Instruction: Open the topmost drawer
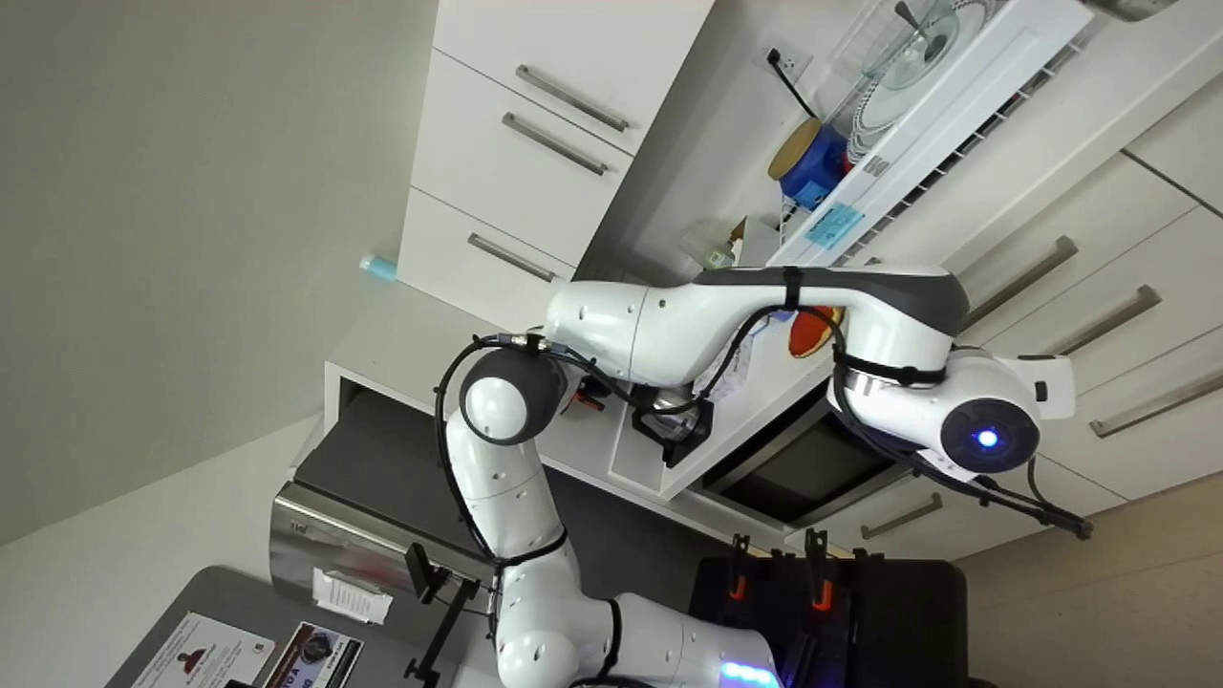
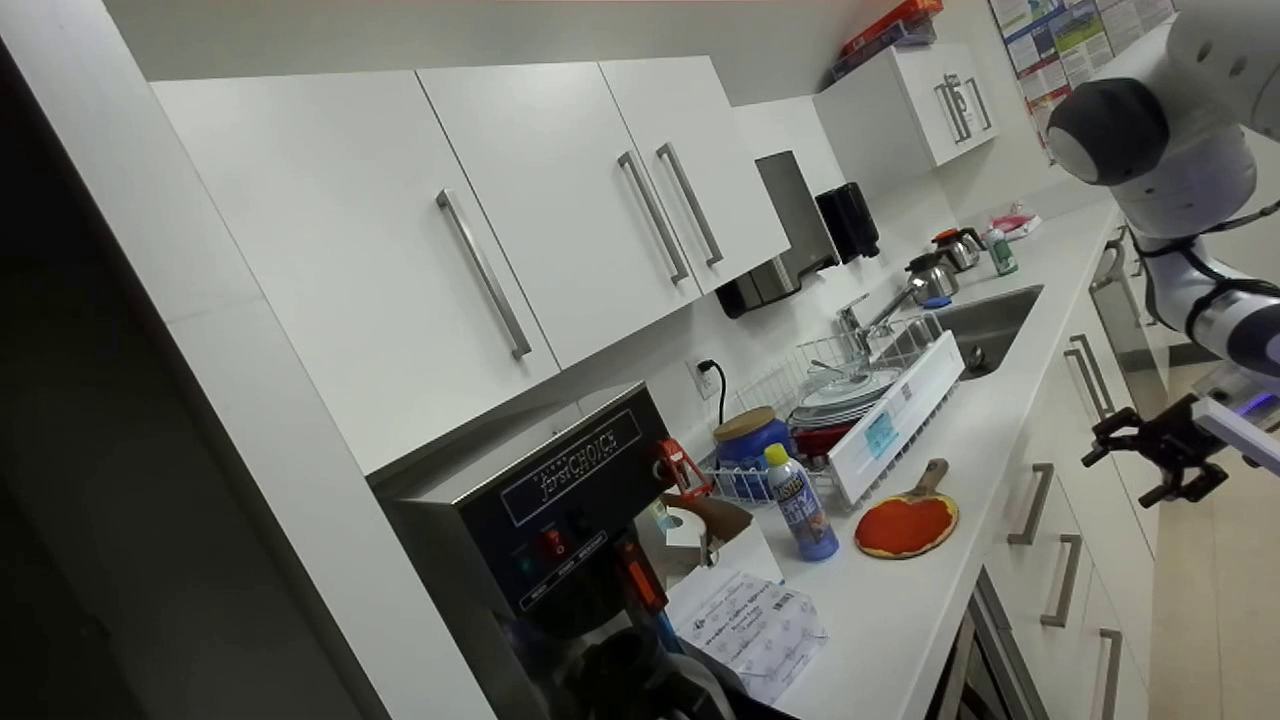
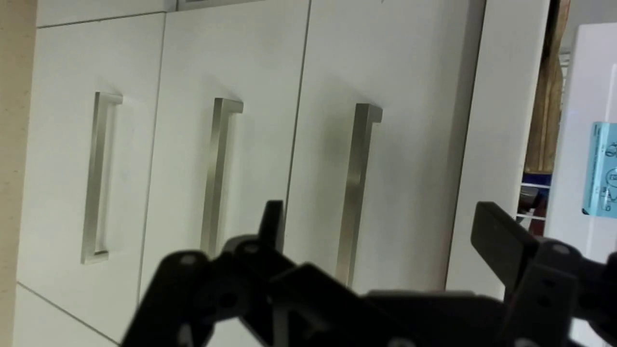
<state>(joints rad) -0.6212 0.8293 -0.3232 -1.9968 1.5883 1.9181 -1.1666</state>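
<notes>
Fingers (image 3: 496, 233) are spread, out in front of the bench (image 2: 890, 610). Topmost drawer (image 3: 409, 159) sits directly under the bench, closed; its silver bar handle (image 3: 354, 193) is clear of the fingers. Spray can (image 2: 803, 508) stands on the bench.

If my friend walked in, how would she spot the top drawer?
Find the long white countertop. Beneath its edge stand three stacked flat white drawer fronts with silver bar handles. The topmost drawer lies above its two lookalikes, nearest the countertop.
</notes>
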